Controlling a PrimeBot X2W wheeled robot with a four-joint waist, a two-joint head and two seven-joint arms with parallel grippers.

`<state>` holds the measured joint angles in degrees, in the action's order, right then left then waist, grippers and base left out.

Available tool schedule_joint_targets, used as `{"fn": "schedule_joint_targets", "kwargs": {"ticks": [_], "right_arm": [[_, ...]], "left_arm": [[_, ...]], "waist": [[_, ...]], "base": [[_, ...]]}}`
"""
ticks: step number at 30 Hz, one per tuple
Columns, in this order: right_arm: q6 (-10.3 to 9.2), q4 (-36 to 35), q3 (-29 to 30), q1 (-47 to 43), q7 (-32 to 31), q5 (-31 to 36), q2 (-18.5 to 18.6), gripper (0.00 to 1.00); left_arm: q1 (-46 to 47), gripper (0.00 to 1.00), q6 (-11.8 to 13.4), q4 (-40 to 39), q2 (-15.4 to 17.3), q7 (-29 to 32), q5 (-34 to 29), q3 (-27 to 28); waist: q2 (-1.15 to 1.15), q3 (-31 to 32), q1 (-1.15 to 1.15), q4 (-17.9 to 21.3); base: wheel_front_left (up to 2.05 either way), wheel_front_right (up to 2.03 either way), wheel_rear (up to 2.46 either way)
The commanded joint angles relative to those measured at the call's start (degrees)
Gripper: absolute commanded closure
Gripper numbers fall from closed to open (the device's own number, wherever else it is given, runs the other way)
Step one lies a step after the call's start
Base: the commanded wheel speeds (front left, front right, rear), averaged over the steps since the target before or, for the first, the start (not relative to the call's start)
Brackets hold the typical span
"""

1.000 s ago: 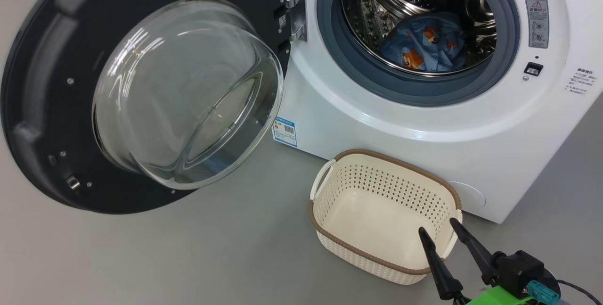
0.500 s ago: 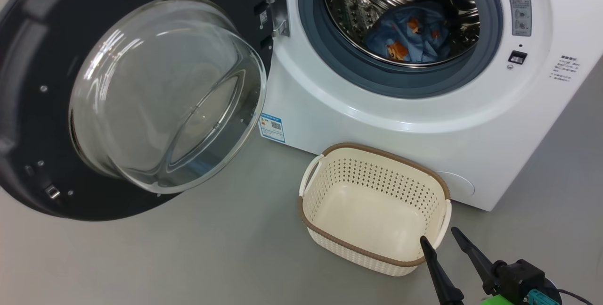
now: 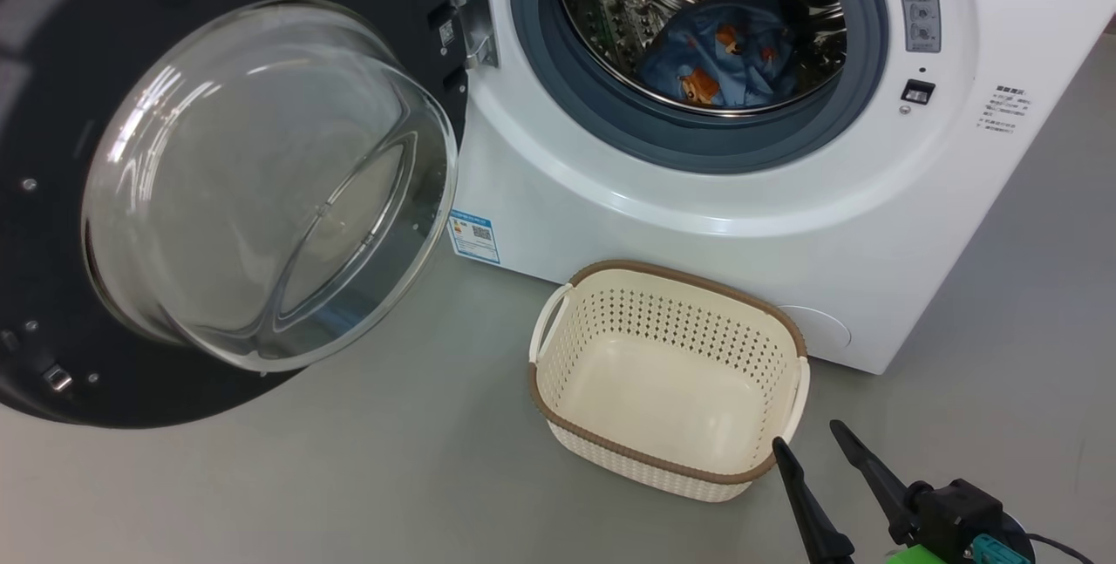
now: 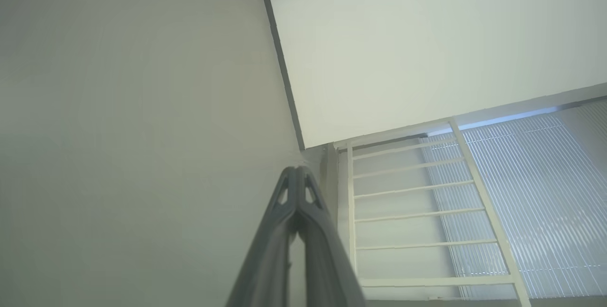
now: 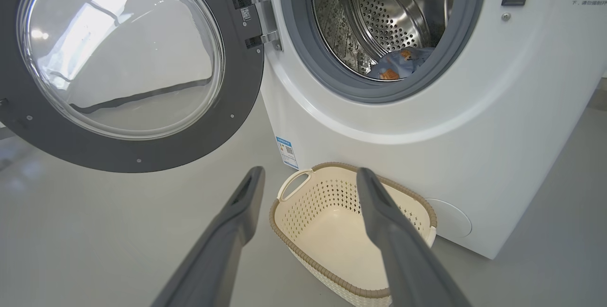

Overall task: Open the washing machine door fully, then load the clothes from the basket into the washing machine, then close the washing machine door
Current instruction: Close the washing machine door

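Observation:
The washing machine [image 3: 697, 224] stands with its door [image 3: 261, 180] swung wide open to the left. Light blue clothes [image 3: 719, 54] with orange figures lie inside the steel drum. The cream basket [image 3: 671, 272] sits on the floor in front of the machine with nothing in it. My right gripper [image 3: 807, 435] is open and holds nothing, just outside the basket's near right corner. In the right wrist view its fingers [image 5: 251, 188] frame the basket [image 5: 332, 193], with the clothes [image 5: 403, 62] and door [image 5: 237, 107] beyond. My left gripper [image 4: 296, 170] is shut, holds nothing and points about level at a wall.
Grey floor [image 3: 349, 477] surrounds the machine and basket. The open door overhangs the floor on the left. A blue label [image 3: 475, 237] marks the machine's lower left corner. The left wrist view shows a pale wall, a ceiling and a window with blinds [image 4: 521, 202].
The head camera has moved, so the whole scene slides left in its view. My right gripper's fingertips have drawn back from over the basket's near right corner to just outside it.

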<state>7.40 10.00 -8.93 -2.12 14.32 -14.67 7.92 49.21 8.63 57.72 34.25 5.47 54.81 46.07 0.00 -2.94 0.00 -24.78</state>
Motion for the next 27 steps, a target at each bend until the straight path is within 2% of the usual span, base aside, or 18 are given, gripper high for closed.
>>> {"fn": "schedule_joint_targets", "kwargs": {"ticks": [1,5,20,27], "right_arm": [[0.09,-1.15,-1.79,2.03,0.68,0.26,0.59,0.0],[0.09,-1.12,-1.92,2.2,0.68,0.25,0.59,0.0],[0.09,-0.99,-2.17,2.82,0.68,0.1,1.4,0.0],[0.09,-0.98,-2.01,3.04,0.68,0.11,1.49,0.0]], "left_arm": [[1.6,1.0,0.73,-0.18,4.26,1.96,1.02,0.51],[3.68,1.0,1.01,1.45,3.97,5.4,2.13,0.11],[5.84,1.0,0.99,5.85,2.74,12.52,4.42,-0.34],[6.72,1.0,0.63,7.24,1.13,16.45,5.03,-1.3]], "waist": [[0.0,-0.22,0.0,0.53],[0.0,-0.43,0.0,1.12],[0.0,-1.23,0.0,4.19],[0.0,-1.28,0.0,5.16]], "base": [[0.0,0.0,0.0],[0.0,0.0,0.0],[0.0,0.0,0.0],[0.0,0.0,0.0]]}}
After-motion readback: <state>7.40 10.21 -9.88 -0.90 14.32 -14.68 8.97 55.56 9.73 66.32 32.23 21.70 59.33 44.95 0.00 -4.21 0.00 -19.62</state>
